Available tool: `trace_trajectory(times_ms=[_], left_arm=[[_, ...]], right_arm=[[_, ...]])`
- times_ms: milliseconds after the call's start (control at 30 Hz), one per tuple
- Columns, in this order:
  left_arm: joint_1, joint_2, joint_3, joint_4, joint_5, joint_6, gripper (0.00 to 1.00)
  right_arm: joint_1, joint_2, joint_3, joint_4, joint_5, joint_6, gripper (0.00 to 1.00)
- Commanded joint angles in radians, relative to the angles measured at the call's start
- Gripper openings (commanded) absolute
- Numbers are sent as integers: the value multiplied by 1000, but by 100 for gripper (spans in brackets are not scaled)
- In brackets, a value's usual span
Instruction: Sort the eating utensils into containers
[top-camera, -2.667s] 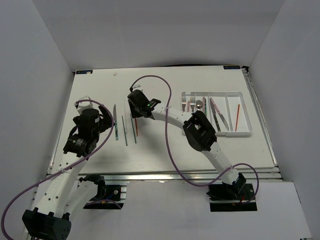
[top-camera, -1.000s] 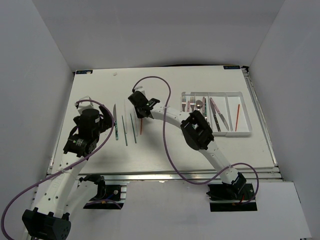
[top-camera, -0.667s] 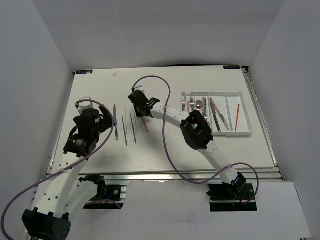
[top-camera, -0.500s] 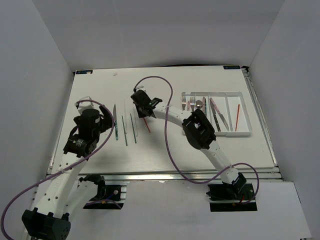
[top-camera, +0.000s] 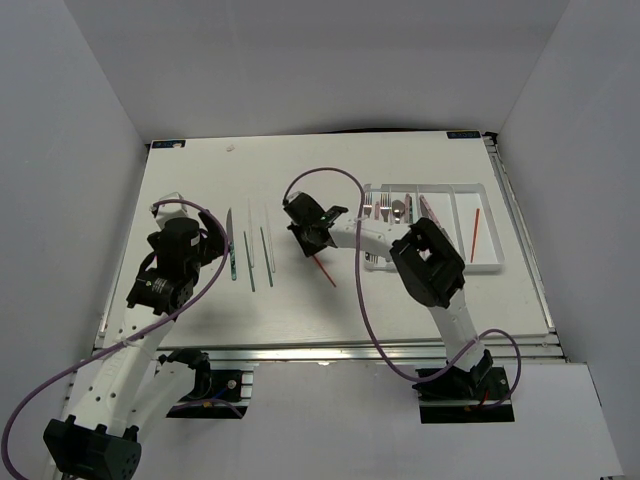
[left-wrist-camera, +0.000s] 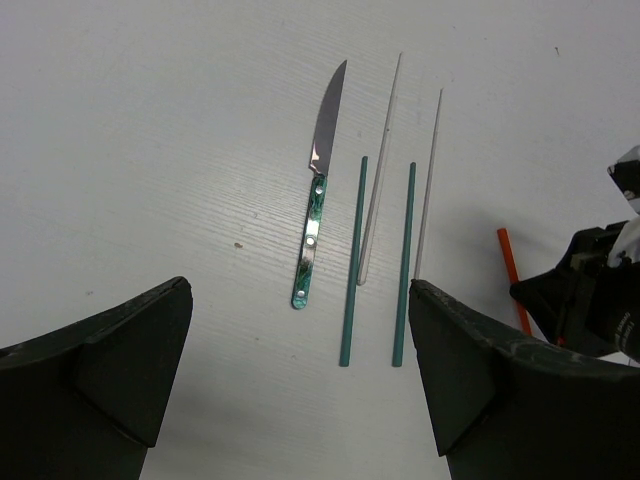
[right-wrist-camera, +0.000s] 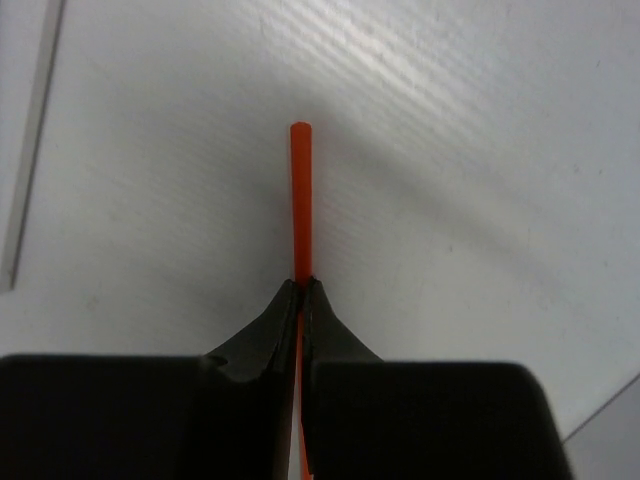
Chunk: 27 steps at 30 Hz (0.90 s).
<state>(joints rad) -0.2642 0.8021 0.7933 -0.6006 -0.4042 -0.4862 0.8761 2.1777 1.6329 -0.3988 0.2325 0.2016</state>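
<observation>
r gripper (right-wrist-camera: 300, 286), pinching red chopstick (right-wrist-camera: 300, 190), moved right toward tray (top-camera: 440, 186); l gripper (left-wrist-camera: 298, 340) agape over knife (left-wrist-camera: 318, 195), bench (top-camera: 200, 170) left side.

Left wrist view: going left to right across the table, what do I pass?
Teal-handled knife → first green chopstick → first white chopstick → second green chopstick → second white chopstick → red chopstick → right gripper.

A white table (top-camera: 190, 180) sits enclosed by 3 plain white walls (top-camera: 300, 60), evenly lit, with an aluminium rail (top-camera: 320, 353) along its near edge.
</observation>
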Motion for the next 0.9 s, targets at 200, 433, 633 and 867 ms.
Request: trace_trajectory(times_ms=[200,433,633,867], left_arm=[[-4,-15,3,2,-10,6,98],[-4,-14,4,1,-7,8,98],[-6,-21,4,4,-1,9,98],[-17,-32,1,7,13,14,98]], right_arm=[[-77,-245,-208,63,-76,27,0],[-221,-389,-312,74,-93,7,0],[-480,-476,-360,72,8,-77,0],[-738,-401,-311,81,88,-140,0]])
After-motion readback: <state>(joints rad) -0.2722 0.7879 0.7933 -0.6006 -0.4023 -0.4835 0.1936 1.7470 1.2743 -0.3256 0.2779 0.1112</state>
